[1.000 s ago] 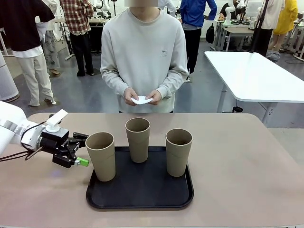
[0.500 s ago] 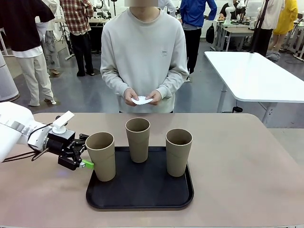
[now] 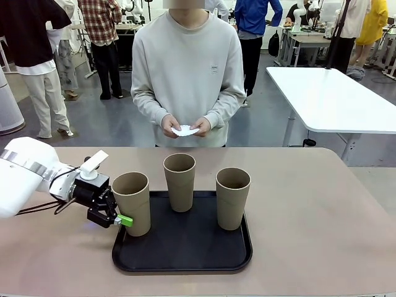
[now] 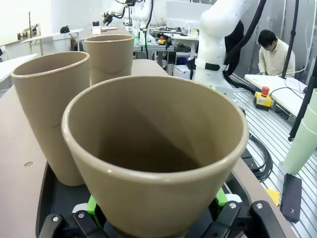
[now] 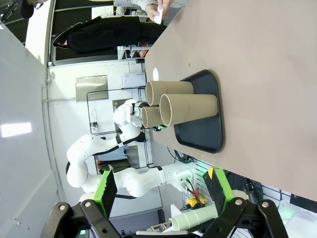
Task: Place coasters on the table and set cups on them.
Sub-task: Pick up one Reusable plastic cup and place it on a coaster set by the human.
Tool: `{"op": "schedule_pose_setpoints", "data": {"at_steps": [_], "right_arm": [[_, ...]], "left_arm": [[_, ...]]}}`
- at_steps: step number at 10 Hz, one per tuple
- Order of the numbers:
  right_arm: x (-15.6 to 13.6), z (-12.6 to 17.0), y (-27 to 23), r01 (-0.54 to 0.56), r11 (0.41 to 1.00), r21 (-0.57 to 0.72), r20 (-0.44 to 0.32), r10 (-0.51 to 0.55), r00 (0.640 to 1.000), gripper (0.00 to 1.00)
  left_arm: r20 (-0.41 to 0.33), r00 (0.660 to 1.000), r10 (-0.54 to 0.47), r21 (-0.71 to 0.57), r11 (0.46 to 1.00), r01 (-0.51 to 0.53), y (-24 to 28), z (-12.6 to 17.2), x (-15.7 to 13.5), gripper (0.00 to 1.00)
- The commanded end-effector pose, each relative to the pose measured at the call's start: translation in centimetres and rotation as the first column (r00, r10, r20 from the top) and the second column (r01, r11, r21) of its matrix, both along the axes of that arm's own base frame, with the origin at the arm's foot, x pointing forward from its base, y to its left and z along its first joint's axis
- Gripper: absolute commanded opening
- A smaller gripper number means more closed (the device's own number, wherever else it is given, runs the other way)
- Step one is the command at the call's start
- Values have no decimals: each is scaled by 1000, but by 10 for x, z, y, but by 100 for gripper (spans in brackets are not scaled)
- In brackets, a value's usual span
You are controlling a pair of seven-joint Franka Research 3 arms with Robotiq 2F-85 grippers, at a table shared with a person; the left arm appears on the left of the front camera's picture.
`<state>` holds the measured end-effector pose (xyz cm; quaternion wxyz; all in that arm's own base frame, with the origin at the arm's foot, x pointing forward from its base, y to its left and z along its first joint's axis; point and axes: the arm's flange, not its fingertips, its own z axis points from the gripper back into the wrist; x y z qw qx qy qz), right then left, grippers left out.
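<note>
Now the left gripper (image 3: 123, 218) straddles the lower part of the leftmost cup (image 3: 132, 198) on the black tray (image 3: 185, 258), a green pad at each side; whether the pads squeeze it I cannot tell. The right gripper (image 5: 163, 191) is spread wide, nothing between its fingers. The middle cup (image 3: 179, 180) and right cup (image 3: 233, 199) also stand on the tray, and the person's hands (image 3: 169, 125) hold the white coasters (image 3: 184, 130) beyond the table (image 3: 309, 204).

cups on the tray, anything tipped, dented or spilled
Nothing stands out. The left cup, middle cup and right cup all stand upright and undented on the black tray, with no spill around them. The left claw straddles the left cup low down; whether it grips is unclear.
</note>
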<state>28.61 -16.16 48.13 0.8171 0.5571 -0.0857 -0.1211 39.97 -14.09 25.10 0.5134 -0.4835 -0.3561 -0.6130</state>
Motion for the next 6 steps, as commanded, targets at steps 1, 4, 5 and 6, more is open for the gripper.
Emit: {"op": "schedule_pose_setpoints", "data": {"at_steps": [1,4,5,6], "right_arm": [[3,1,0,-1,1000,21,24,1,1000,100],[3,1,0,-1,1000,21,24,1,1000,100],[3,1,0,-1,1000,21,24,1,1000,100],[3,1,0,-1,1000,21,24,1,1000,100]], "left_arm": [[40,999,2,-73,997,1,-3,-4,0,100],[50,999,-5,-105,994,10,10,8,-5,0],[55,998,-5,-111,994,11,14,14,-9,35],[47,999,22,-103,994,-17,19,28,-14,0]]}}
